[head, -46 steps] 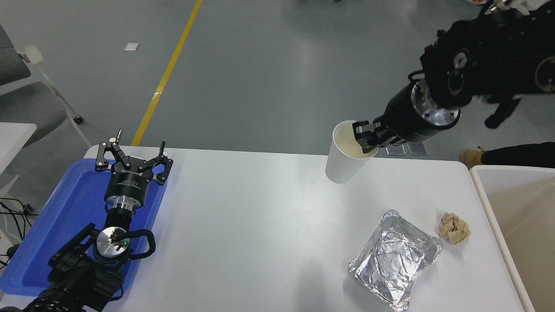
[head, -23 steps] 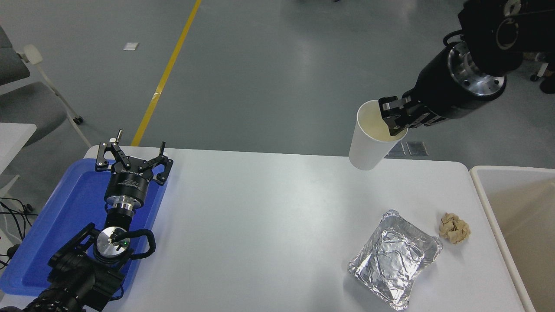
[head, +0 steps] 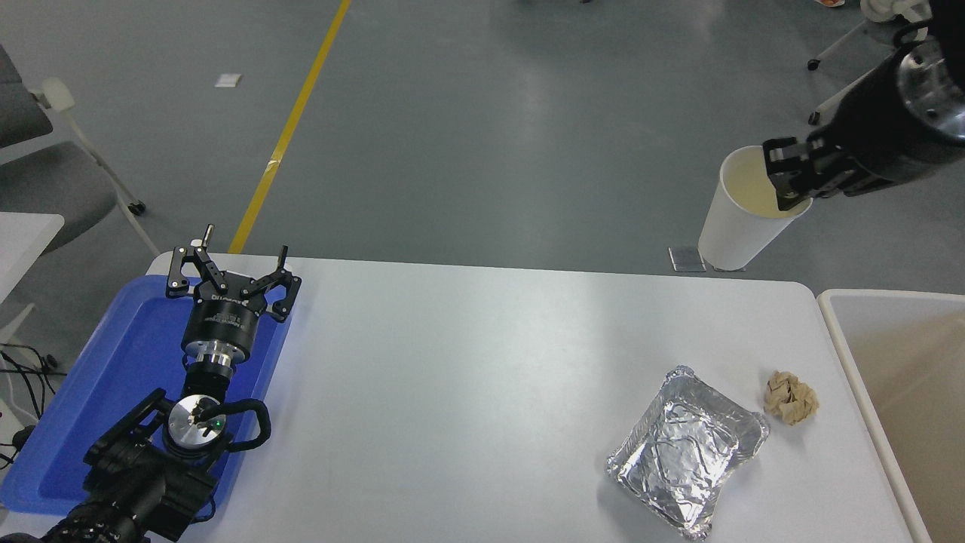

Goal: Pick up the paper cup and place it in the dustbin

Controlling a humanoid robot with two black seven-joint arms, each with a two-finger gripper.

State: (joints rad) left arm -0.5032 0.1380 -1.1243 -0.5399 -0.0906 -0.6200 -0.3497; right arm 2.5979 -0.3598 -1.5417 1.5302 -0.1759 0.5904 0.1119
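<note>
Right claw [head: 788, 181] grips the paper cup [head: 742, 211] aloft at upper right; release into the dustbin [head: 852, 354] at lower right remains.

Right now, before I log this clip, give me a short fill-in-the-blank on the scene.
1. The right gripper grips the paper cup by its ____.
2. The left gripper is parked over the ____ tray.
3. The brown paper ball lies between the foil tray and the ____.

Missing words: rim; blue; dustbin
</note>
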